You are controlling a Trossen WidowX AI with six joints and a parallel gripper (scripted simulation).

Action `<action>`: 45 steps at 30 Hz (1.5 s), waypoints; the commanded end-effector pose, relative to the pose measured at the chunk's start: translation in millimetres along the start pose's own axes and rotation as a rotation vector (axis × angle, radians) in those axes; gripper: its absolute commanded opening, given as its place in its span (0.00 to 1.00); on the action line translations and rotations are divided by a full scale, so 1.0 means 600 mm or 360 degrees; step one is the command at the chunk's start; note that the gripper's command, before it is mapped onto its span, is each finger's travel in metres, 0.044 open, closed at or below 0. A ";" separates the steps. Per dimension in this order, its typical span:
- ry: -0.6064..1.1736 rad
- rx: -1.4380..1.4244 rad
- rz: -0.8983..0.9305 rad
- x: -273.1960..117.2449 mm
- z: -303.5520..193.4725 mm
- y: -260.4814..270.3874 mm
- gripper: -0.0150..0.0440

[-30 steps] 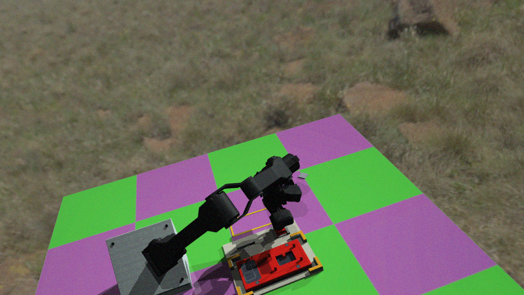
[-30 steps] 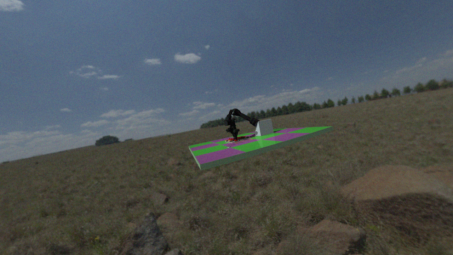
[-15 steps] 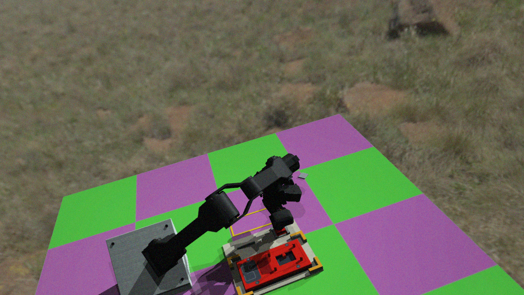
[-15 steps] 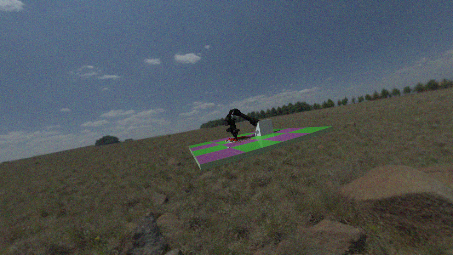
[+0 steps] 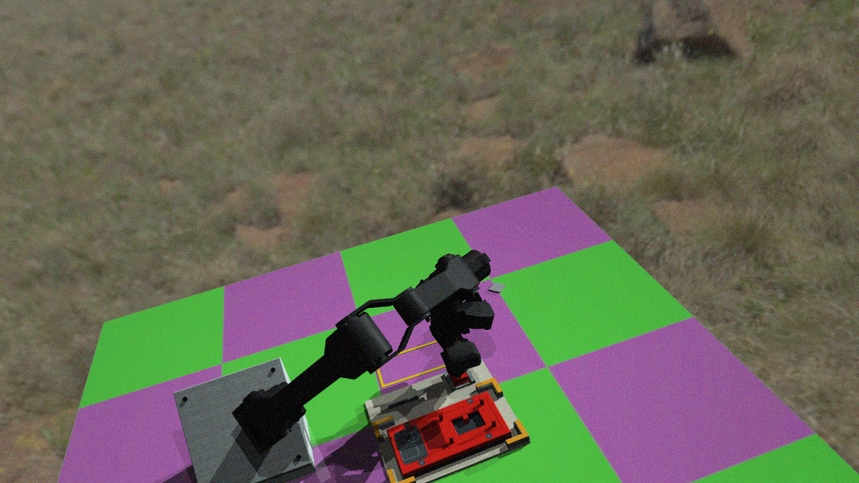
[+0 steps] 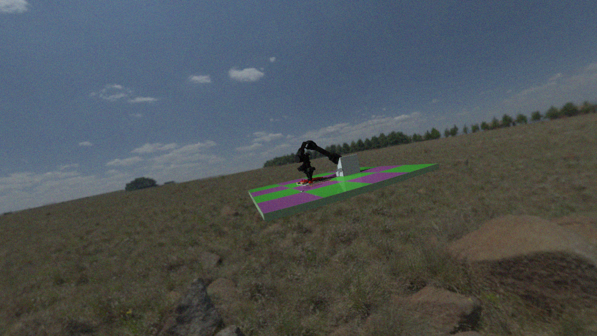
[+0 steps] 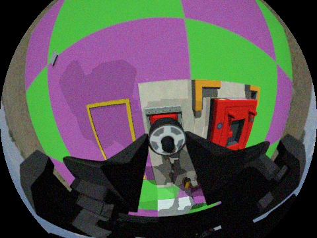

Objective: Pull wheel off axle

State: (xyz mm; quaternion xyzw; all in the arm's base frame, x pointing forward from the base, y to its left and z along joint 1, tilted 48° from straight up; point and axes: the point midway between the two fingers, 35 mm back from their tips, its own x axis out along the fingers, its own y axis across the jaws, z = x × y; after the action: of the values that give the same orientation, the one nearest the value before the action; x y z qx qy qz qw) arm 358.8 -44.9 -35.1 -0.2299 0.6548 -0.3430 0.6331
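So far you have only the grasp: your gripper [image 7: 166,147] is clamped on the wheel [image 7: 166,139], one dark finger pressed to each side of its rim, and the wheel looks to sit at the axle's place on the board, so by my reading the pull-off has not begun. Whether it has risen at all on the axle you cannot tell, since the axle itself is hidden under the wheel in the wrist view.

Left for you: draw the wheel straight up until it is free, carry it to the marked area [image 7: 111,125], which lies just to the left of the fingers in the wrist view, set it down inside the outline, then spread the fingers and back away from everything.

On materials: the wheel is a small round disc, a dark tyre around a pale grey hub with lighter segments and a black centre hole. The fingers are matte black and wedge-shaped, tapering to the tips. The board [image 5: 390,405] under the gripper is pale and flat, with orange corner brackets and a glossy red blocky fixture [image 5: 444,433] on its near side. The marked area is a thin yellow rectangular outline on the purple square of the table [image 5: 654,384], a smooth flat checker of green and purple.
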 end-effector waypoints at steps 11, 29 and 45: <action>-0.0004 0.0003 0.0004 -0.012 0.001 0.001 0.25; -0.0005 0.0001 0.0004 -0.021 0.001 0.001 0.25; -0.0006 -0.0001 0.0003 -0.030 0.001 0.001 0.25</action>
State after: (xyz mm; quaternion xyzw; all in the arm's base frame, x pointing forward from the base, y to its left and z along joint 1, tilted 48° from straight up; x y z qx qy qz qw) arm 359.9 -34.3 -26.1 -0.2326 0.6554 -0.3422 0.6318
